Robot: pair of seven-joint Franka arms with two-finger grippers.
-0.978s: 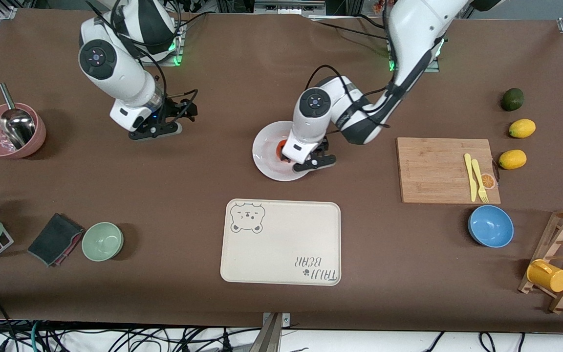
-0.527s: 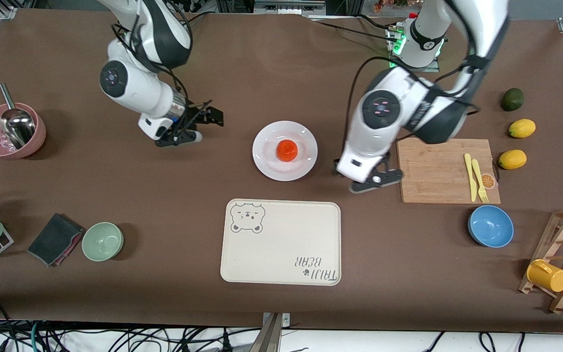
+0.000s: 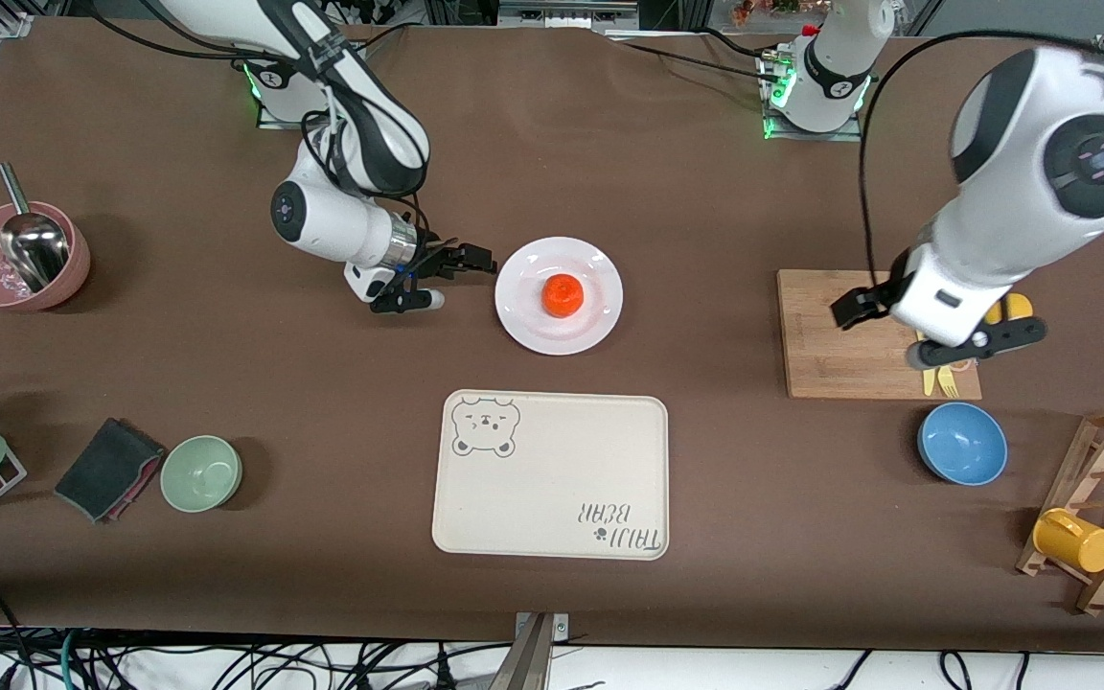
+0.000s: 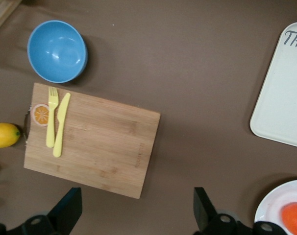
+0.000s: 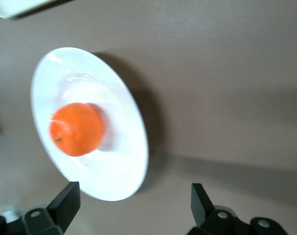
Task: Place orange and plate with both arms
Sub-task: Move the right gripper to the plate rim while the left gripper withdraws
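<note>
The small round glossy red-orange orange (image 3: 563, 294) sits loose at the centre of the round plain white shallow plate (image 3: 600, 270), mid-worktop and farther from the front camera than the cream bear tray (image 3: 552, 479). The plate looks stiff, smooth and breakable, so it is best pinched at its thin rim and kept level, or the light orange may roll off. The right hand (image 3: 432, 280) is spread and empty just beside that rim, while the left hand (image 3: 935, 331) hangs released over the wooden cutting board (image 3: 839, 335).

Surface: brown table (image 3: 552, 144) | Near edge: tangled cables (image 3: 226, 666) | Far edge: metal frame (image 3: 566, 14)
</note>
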